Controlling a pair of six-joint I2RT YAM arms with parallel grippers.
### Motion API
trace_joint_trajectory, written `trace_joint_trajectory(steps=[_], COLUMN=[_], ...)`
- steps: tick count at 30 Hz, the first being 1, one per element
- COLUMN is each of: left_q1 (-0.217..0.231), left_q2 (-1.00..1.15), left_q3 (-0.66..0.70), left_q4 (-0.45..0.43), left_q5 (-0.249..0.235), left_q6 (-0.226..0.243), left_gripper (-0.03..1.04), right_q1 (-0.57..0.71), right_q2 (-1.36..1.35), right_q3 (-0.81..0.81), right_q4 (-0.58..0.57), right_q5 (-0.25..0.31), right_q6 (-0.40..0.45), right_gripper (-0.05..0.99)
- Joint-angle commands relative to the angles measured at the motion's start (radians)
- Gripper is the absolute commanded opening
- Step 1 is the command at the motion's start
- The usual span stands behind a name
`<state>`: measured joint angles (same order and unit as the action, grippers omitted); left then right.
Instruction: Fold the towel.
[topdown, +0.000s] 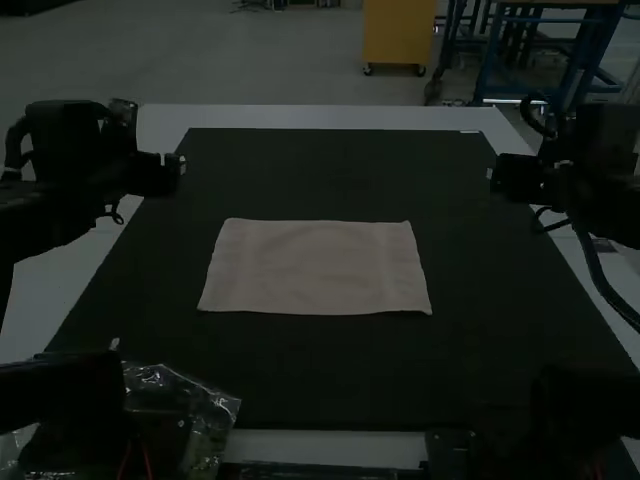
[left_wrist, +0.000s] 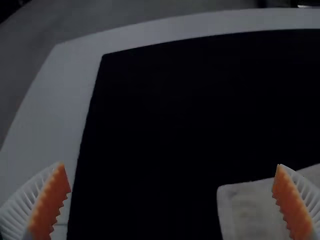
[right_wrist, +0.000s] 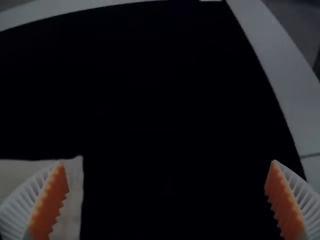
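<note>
A pale towel (topdown: 316, 268) lies spread flat on the dark mat, roughly rectangular, with its long sides running left to right. My left gripper (topdown: 178, 170) is up at the mat's left side, apart from the towel; in the left wrist view the left gripper (left_wrist: 172, 180) is open, and a corner of the towel (left_wrist: 250, 210) shows near one finger. My right gripper (topdown: 495, 175) is over the mat's right edge, away from the towel. In the right wrist view the right gripper (right_wrist: 169, 175) is open, with a towel corner (right_wrist: 74, 200) partly behind one finger.
The dark mat (topdown: 330, 370) covers most of the white table (topdown: 320, 117). A clear plastic bag (topdown: 205, 400) with something in it lies at the near left, over the mat's corner. Dark arm parts stand at both sides.
</note>
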<state>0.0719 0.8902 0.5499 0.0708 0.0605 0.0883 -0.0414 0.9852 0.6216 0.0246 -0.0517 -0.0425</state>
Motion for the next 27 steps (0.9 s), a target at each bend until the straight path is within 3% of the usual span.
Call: trace_joint_trajectory(steps=[1,3,6,13,18,27], left_q1=[-0.029,-0.044,-0.066,-0.07,-0.061,-0.061], left_q2=[-0.028,-0.022,0.01,0.144,0.254,0.42], left_q3=[-0.028,-0.045,-0.07,-0.104,-0.105,-0.102], left_q4=[-0.008,-0.035,-0.089,-0.072,0.011,0.196], left_q5=[0.013,0.018,0.062,0.165,0.233,0.26], left_q6=[-0.004,-0.004,-0.01,-0.022,-0.022,-0.024], left_gripper=[0.96,0.96,0.95,0.95,0.95,0.96], right_q1=[-0.005,0.0,0.017,0.075,0.109,0.155], right_q2=[-0.059,-0.085,-0.097,-0.013,0.13,0.326], right_q3=[-0.019,-0.043,-0.072,-0.132,-0.14,-0.132], right_q4=[0.018,0.018,-0.038,-0.064,-0.038,0.207], right_q5=[0.018,-0.01,-0.073,-0.142,-0.197,-0.204], right_q6=[0.039,0.018,0.004,0.006,0.012,0.027], right_gripper=[0.91,0.91,0.91,0.91,0.91,0.91])
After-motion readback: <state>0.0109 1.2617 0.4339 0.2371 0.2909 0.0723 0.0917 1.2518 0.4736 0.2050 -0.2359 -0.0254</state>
